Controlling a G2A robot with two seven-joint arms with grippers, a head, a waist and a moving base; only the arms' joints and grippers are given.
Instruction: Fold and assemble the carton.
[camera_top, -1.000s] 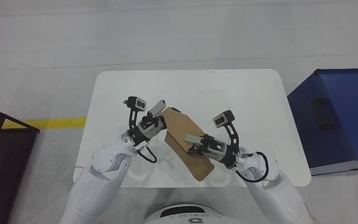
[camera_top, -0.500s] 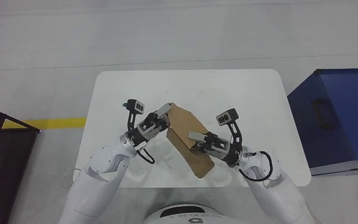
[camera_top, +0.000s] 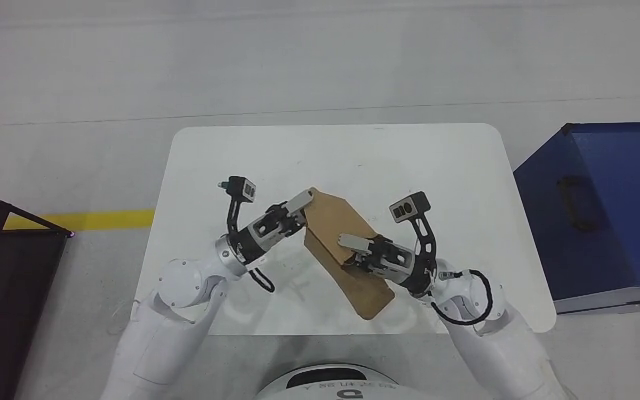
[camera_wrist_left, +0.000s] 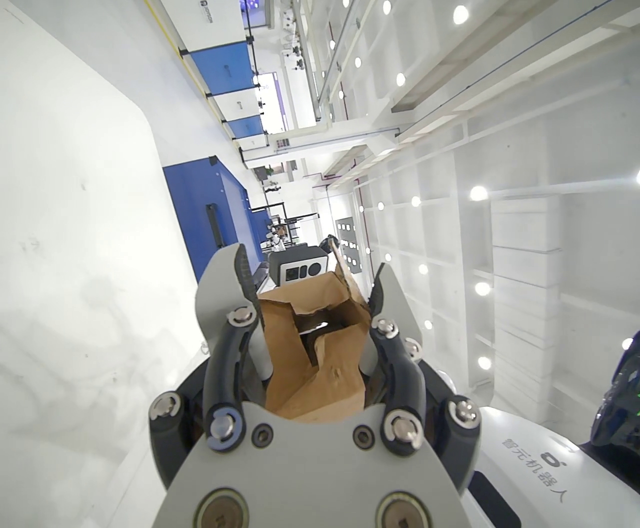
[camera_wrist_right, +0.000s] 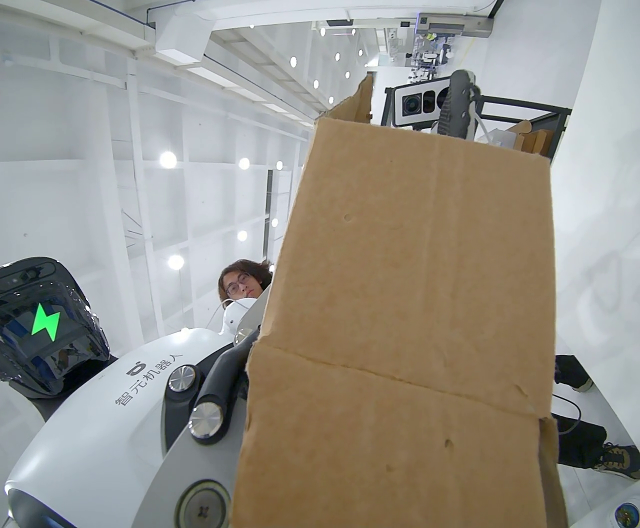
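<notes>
Top view: brown corrugated cardboard carton (camera_top: 328, 218) has swung rightward over the white table (camera_top: 450, 170), with the left gripper (camera_top: 298, 205) following its end. Left fingers (camera_wrist_left: 240, 280), spread wide, clamp the crumpled, in-folded end flaps between them; the hollow inside is unloaded and this end looks unfinished. Right gripper (camera_top: 355, 250) sits at the carton's side, shut on its thin cardboard wall.

carton (camera_top: 345, 255) blocking mid-table, free passage over far half of table (camera_top: 420, 160), blue bin (camera_top: 585, 215) off right edge

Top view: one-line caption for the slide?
Brown carton over the white table, left gripper at its far end, right gripper on its side.
</notes>
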